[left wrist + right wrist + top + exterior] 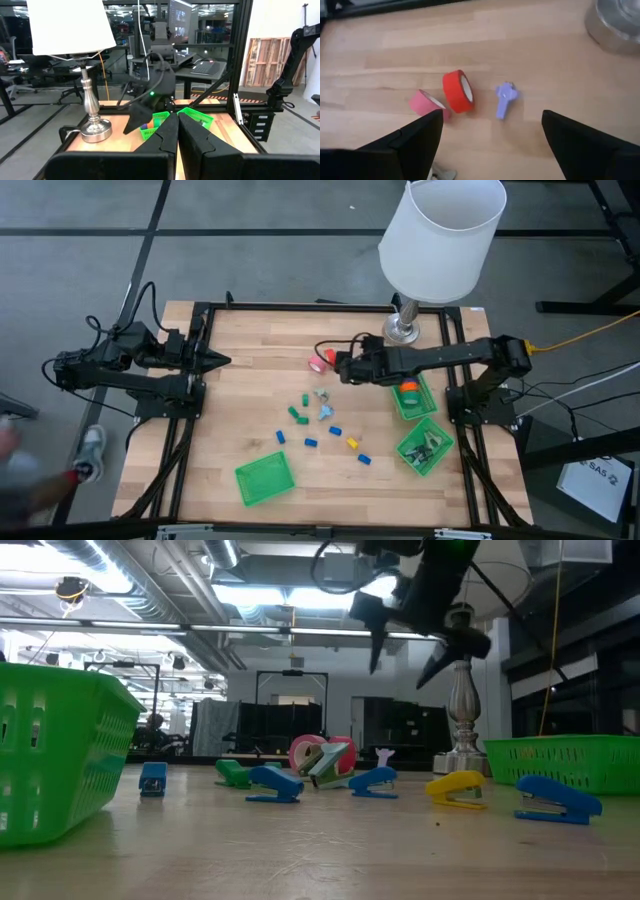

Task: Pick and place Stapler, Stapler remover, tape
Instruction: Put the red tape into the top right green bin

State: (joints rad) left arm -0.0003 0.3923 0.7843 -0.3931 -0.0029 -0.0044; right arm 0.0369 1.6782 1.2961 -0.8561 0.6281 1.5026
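A red tape roll (458,91) stands on its edge on the wooden table, and a pink tape roll (427,103) leans beside it. A small purple staple remover (505,100) lies close by. My right gripper (345,367) hangs open above these, tipped downward, touching nothing; its fingers (415,140) show wide apart. Blue staplers (275,783), a yellow stapler (458,789) and three green ones (232,772) lie scattered mid-table. My left gripper (215,360) waits shut and level at the table's left side.
A lamp (440,240) stands at the far edge, its base (402,330) just behind the right arm. Green baskets sit at the near left (265,478) and at the right: one (418,404) holds an orange roll, another (425,445) holds small things.
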